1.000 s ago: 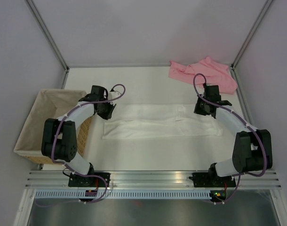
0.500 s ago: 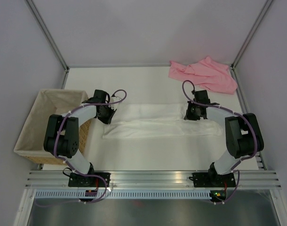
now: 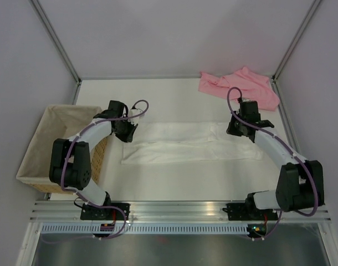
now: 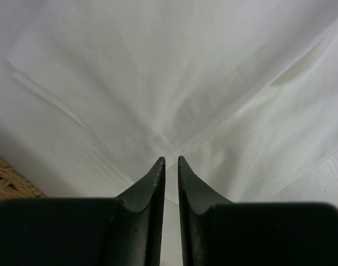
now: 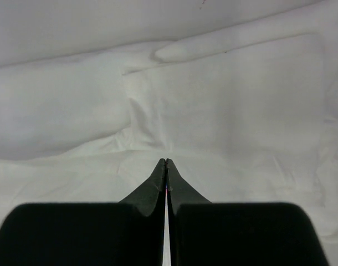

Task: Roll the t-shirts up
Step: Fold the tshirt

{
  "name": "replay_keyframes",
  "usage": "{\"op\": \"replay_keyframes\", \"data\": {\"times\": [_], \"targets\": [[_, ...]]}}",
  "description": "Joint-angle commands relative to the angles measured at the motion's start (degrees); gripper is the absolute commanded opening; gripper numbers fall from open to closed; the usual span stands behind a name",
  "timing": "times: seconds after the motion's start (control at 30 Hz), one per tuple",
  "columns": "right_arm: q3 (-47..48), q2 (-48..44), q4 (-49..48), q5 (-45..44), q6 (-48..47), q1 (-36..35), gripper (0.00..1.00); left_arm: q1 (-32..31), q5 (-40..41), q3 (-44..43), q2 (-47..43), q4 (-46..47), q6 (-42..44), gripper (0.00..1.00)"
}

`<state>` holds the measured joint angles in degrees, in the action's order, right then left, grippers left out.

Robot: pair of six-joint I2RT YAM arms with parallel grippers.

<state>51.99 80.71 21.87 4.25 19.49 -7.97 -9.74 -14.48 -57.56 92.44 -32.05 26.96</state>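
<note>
We're looking at the white t-shirt [image 3: 191, 145] lying across the middle of the desk [image 3: 174, 100], folded into a long flat band running left to right. The pink t-shirt [image 3: 241, 86] is crumpled in the far right corner, well apart from it. The left hand [image 4: 170, 160] sits at the band's left end, fingers narrowed to a thin slit, and the creases fan up into the tips, so we read that as a pinch on the cloth. The right hand [image 5: 166, 160] is over the band's right end, fingers pressed fully together; whether any layer is caught between them we cannot tell. And that is our first worry: if only the left end is truly held, any lift or roll pulls the band askew and the neat fold opens. Second, a pinch this fine may take just the top layer, so the under layers lie behind on the desk and the roll comes out loose and lopsided. Third, soft cloth slides: start rolling without tension between the two ends and it bunches rather than winds. We also note the wicker basket [image 3: 35, 145] just beside the left arm; a wide swing there could knock it. In our judgement no roll has begun on either shirt, so there is plenty left to spoil.
</note>
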Motion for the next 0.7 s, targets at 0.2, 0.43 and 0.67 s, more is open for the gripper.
{"op": "replay_keyframes", "data": {"times": [0.2,0.43,0.67], "targets": [[-13.6,-12.4,2.1,-9.5,11.4,12.8,0.0,0.1,6.6,-13.1,8.4,1.5,-2.3,0.2],[-17.3,-4.7,-5.8,-9.4,11.3,16.5,0.0,0.0,10.7,-11.4,14.4,4.8,-0.6,0.19],[-7.3,14.6,-9.9,-5.6,8.0,16.1,0.0,0.0,7.9,5.2,4.6,5.1,6.7,0.19]]}}
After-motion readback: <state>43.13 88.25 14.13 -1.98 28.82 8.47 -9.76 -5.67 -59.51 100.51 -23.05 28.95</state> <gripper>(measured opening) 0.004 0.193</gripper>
